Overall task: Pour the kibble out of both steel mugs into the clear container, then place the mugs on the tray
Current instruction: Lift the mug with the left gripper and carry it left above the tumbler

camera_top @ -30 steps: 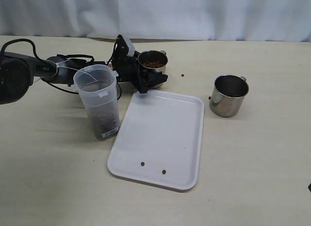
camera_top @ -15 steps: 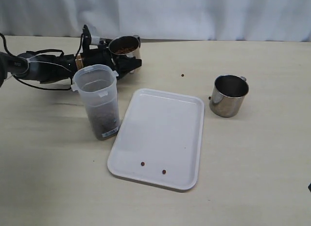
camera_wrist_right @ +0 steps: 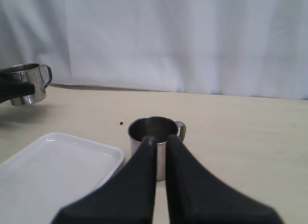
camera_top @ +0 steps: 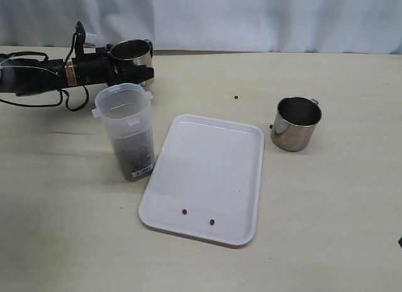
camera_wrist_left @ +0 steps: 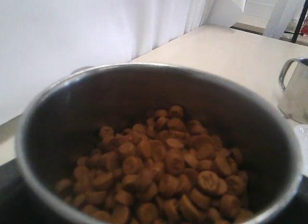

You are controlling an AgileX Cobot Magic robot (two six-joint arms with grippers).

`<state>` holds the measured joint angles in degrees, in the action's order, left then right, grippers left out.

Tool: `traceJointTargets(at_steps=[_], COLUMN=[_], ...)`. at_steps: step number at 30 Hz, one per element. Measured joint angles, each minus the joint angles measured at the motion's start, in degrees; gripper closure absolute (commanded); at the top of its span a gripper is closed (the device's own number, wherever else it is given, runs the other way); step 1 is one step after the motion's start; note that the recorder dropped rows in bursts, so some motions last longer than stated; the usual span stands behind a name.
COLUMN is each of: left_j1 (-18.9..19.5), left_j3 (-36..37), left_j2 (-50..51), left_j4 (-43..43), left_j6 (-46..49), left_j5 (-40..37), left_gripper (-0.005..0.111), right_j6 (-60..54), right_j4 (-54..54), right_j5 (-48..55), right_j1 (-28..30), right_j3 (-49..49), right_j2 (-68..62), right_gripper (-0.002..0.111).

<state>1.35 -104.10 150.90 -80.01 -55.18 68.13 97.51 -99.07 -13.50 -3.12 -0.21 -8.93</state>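
Gripping kibble-filled steel mug (camera_top: 130, 52), left end effector (camera_top: 130, 71) hangs behind clear container (camera_top: 127, 135); right end effector (camera_wrist_right: 161, 140) closed, empty mug (camera_top: 295, 124) near tray (camera_top: 213, 163)

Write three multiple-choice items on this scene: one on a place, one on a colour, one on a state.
1. Where does the free mug stand?
A) on the table, right of the tray in the exterior view
B) on top of the tray
C) inside a drawer

2. What colour is the tray?
A) black
B) blue
C) white

3. The held mug in the left gripper is:
A) empty
B) carrying kibble
C) upside down

Answers:
1 A, it stands on the tabletop, apart from the tray's right rim.
2 C, both views that show it show it white.
3 B, the left wrist view shows brown pellets lying in its bottom.
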Motion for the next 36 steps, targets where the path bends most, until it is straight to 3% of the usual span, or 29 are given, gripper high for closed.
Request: traceJointTargets(at_steps=[7, 12, 28, 36], left_j1=[3.6, 6.64, 9.5, 9.5], left_j3=[0.0, 4.2, 32.86, 50.01], left_j2=[-3.96, -9.13, -40.12, -56.23], left_j4=[-2.64, -7.56, -7.43, -3.22], left_j6=[-7.25, -11.02, -2.88, 6.31], left_j5=[0.12, 0.12, 0.11, -8.03], left_gripper=[0.107, 0.107, 0.107, 0.107], right_j6=[0.0, 0.0, 0.0, 0.0], right_j4=[0.0, 0.0, 0.0, 0.0], right_j5=[0.0, 0.0, 0.0, 0.0], right_j1=[0.0, 0.0, 0.0, 0.0], right_j3=[0.0, 0.0, 0.0, 0.0], right_j2=[0.0, 0.0, 0.0, 0.0], right_gripper=[0.103, 0.103, 0.103, 0.103])
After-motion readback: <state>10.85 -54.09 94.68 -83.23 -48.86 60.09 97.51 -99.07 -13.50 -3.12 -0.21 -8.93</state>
